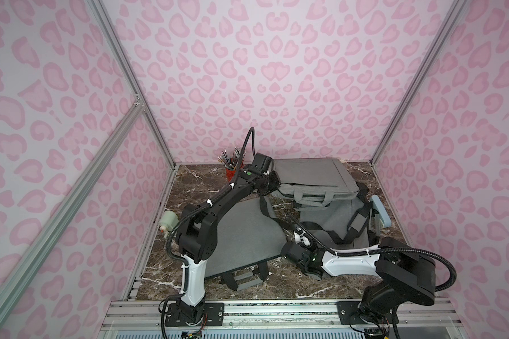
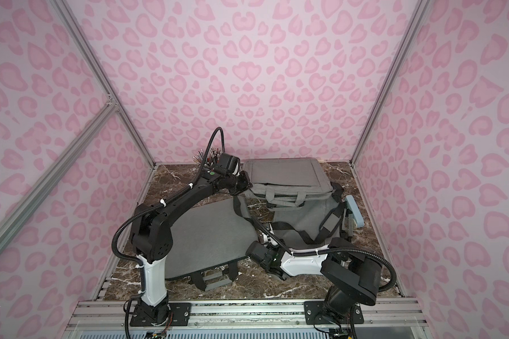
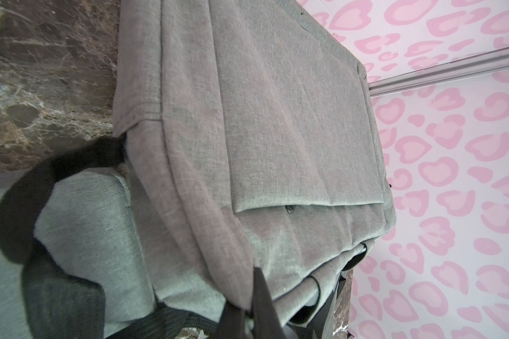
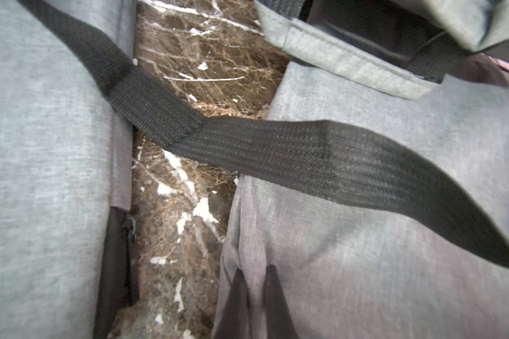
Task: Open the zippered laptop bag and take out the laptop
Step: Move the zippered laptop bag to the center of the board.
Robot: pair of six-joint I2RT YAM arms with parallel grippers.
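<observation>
Nearest the arm bases, one flat grey laptop bag [image 1: 241, 234] lies on the marbled surface [image 1: 276, 278], and the right claw [image 4: 254, 293], pressed together on a fold of fabric, sits at the near corner of a second grey bag [image 1: 335, 223] just beyond, with a black strap [image 4: 276, 146] crossing the gap between those two. Farthest from the bases, beyond the second bag, a third grey bag [image 1: 309, 179] with two carry handles rests closed; the left claw [image 3: 253, 293], pressed together, pinches its corner, and one red pen cup [image 1: 231, 171] stands beside it.
</observation>
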